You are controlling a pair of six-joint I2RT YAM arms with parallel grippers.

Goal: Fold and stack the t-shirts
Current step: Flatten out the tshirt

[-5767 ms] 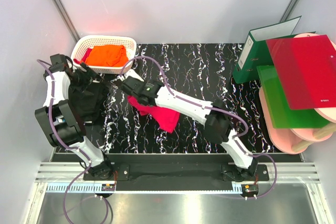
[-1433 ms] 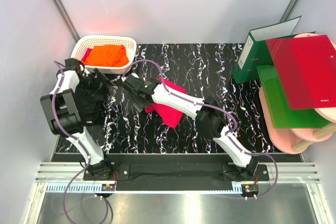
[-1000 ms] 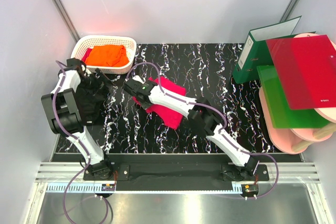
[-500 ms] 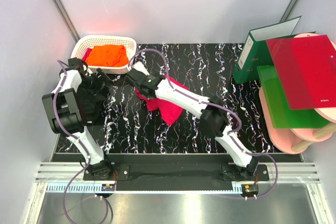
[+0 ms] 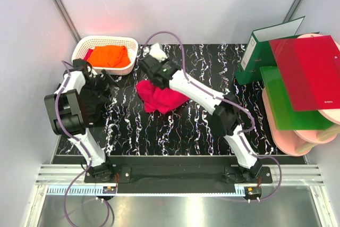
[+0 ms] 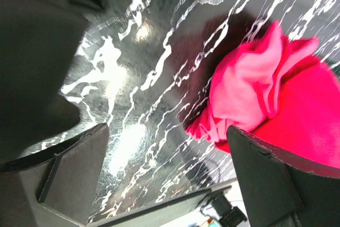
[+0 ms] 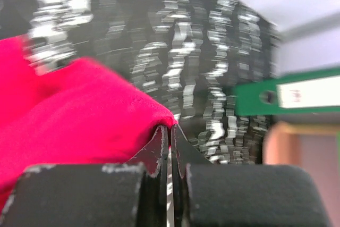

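Observation:
My right gripper (image 5: 149, 78) is shut on an edge of the crimson-pink t-shirt (image 5: 159, 98), which hangs bunched from it over the left-centre of the black marbled table (image 5: 212, 67). In the right wrist view the jaws (image 7: 170, 127) pinch a fold of the pink cloth (image 7: 79, 115). My left gripper (image 5: 101, 82) stands open at the far left, above the black t-shirt (image 5: 87, 104). The left wrist view has its fingers (image 6: 69, 174) wide apart with nothing between them, the black cloth (image 6: 37, 51) on the left and the pink t-shirt (image 6: 265, 104) on the right. An orange t-shirt (image 5: 109, 56) lies in the basket.
The white lattice basket (image 5: 85, 43) stands at the back left corner. At the right are an upright green binder (image 5: 265, 46), a glossy red folder (image 5: 308, 73), a green folder (image 5: 284, 104) and pink round boards (image 5: 287, 139). The green binder (image 7: 287, 97) also shows in the right wrist view.
My right gripper has risen and moved toward the back of the table with the pink t-shirt's edge, bunching the shirt beneath it. The left arm has moved lower and a little sideways.

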